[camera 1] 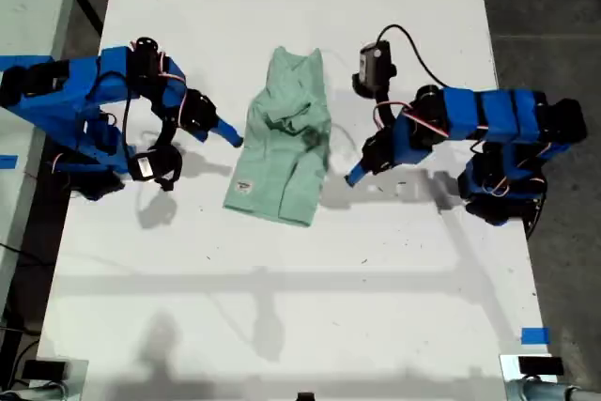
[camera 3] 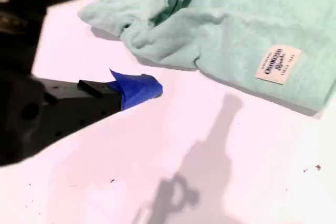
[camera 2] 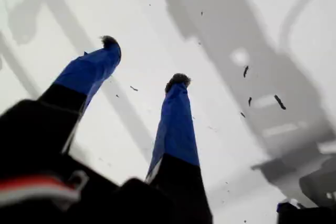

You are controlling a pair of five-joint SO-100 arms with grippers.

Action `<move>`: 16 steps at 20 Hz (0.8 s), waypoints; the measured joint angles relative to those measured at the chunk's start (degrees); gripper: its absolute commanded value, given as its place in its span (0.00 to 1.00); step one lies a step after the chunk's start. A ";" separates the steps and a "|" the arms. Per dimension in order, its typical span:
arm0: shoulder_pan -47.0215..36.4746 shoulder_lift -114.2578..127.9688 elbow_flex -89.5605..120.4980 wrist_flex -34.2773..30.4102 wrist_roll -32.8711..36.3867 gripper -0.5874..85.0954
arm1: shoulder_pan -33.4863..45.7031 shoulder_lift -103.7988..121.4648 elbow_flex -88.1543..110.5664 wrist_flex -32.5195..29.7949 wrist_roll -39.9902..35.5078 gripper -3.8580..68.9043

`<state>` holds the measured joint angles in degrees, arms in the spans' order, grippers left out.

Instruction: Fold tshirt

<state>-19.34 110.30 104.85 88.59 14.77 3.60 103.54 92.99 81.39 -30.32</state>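
Exterior view: the tshirt (camera 1: 285, 138) lies bunched mid-worktop (camera 1: 282, 279) between both arms.

First wrist view: the first claw (camera 2: 143, 61) gapes open, empty.

Second wrist view: the second claw (camera 3: 157, 30) straddles the crumpled hem; its grip cannot be told. A pull may drag the bunch.

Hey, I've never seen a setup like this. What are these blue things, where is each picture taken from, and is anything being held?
These are two small blue robot arms on a white table. One picture looks down from above. The other two come from cameras riding on each arm, looking along its jaws. Between the arms lies a pale green tshirt, bunched and partly folded. My first gripper is open over bare table. My second gripper is open at the tshirt's edge. Nothing is held.
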 measured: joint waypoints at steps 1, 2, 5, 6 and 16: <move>1.67 -1.14 0.00 0.00 -0.70 0.27 | -0.44 -3.87 -3.60 0.00 0.26 0.44; 2.99 -2.64 0.09 -0.09 -0.97 0.25 | -0.88 -8.35 -7.73 0.09 0.44 0.45; 6.33 -3.87 0.88 -4.31 -1.32 0.23 | -1.67 -22.06 -21.27 2.99 0.88 0.47; 7.47 -4.22 2.29 -6.68 -1.32 0.22 | -1.93 -25.93 -24.79 3.34 0.88 0.47; 9.84 -15.47 15.64 -27.86 -5.10 0.28 | -2.02 -42.98 -30.50 -0.88 4.04 0.50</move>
<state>-9.49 94.83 120.50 60.73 9.67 1.58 60.56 62.49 80.51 -26.28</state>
